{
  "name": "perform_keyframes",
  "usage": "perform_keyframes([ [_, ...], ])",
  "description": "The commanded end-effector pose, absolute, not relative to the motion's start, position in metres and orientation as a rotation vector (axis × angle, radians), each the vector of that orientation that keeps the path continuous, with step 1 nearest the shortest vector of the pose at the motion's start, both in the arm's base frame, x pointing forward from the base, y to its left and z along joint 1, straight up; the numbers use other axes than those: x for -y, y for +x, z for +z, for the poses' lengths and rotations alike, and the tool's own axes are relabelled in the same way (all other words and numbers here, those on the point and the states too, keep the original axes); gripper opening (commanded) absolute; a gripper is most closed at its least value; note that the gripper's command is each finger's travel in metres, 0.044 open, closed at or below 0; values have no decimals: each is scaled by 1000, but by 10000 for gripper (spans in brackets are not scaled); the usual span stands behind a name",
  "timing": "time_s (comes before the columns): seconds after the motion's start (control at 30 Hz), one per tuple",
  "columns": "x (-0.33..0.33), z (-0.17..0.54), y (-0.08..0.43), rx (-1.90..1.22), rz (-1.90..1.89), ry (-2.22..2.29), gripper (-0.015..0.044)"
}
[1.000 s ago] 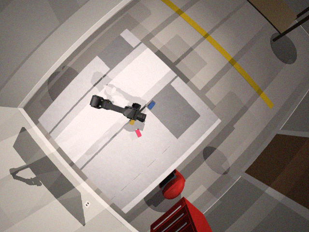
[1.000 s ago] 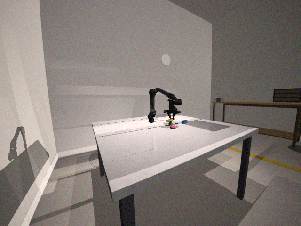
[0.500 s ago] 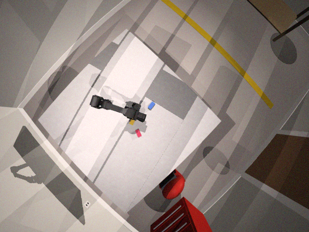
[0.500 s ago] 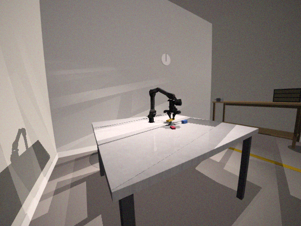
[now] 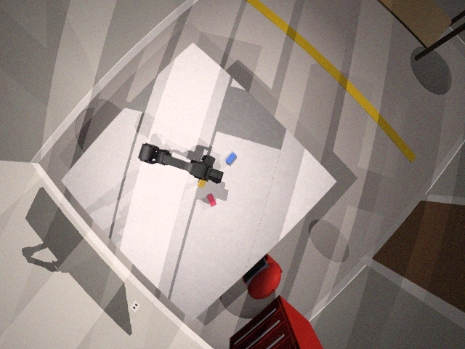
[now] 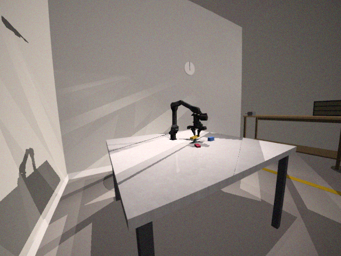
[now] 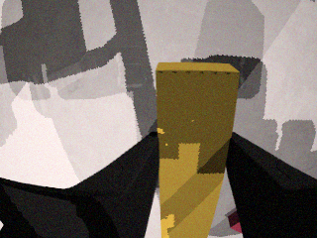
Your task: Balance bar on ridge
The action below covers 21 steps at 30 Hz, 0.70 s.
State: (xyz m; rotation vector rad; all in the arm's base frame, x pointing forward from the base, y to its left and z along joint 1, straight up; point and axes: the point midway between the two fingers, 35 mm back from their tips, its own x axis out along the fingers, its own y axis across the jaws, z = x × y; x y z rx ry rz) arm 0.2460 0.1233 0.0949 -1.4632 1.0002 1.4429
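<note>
Jaws (image 5: 204,173) (image 6: 196,135) grip the yellow bar (image 5: 202,182) (image 6: 194,137) (image 7: 195,109), one finger against either side. Below them, the bar is above the surface (image 5: 225,240) (image 6: 179,170) (image 7: 99,119), over a small dark ridge (image 6: 195,141); whether the two touch is too small to tell. Farther out, a red block (image 5: 211,199) (image 6: 197,145) (image 7: 237,227) lies near the jaws, and a blue block (image 5: 230,158) (image 6: 210,138) lies on another side of them.
</note>
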Motion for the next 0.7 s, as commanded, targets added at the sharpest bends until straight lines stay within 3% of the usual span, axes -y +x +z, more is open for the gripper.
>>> perform_keyframes([
  [0.0,-123,94,246,-1002,1441,-1463,0],
  [0.67,-123,92,246,-1002,1441,-1463,0],
])
